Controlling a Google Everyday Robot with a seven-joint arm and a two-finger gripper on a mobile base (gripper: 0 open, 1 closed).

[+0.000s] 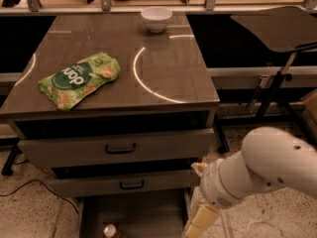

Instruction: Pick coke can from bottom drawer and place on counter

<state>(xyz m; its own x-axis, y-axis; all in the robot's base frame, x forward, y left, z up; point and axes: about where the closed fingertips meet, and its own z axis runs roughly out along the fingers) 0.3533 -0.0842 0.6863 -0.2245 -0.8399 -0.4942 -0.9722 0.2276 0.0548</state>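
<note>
Step in hand: reach toward the can, grasp not yet made. Coke can [110, 230] sits upright in the bottom drawer [143, 213], at the near-left part of the drawer floor and right at the lower frame edge, so only its silver top and a bit of red show. Drawer is pulled out and open, with nothing else visible in it. Gripper [198, 224] hangs low at the drawer's right side wall, near its right front corner, on the end of the white arm [262, 170] coming in from the right. It is apart from the can and not above it. The frame bottom cuts off the tips, but the jaws are released; they hold nothing that can be seen. Table [168, 76] above carries a green snack bag [79, 79] on the left and a white bowl [156, 19] at the far edge. The middle-right area inside the white ring mark looks like the drop spot. Two upper drawers [120, 148] are shut, or nearly so. Next move, as a judgement: shift the gripper left over the drawer, line it up with the can and come down around its sides. Watch the drawer wall and the overhanging drawer front above, since clearance there looks tight. Then lift straight up and out before swinging to the table.
</note>
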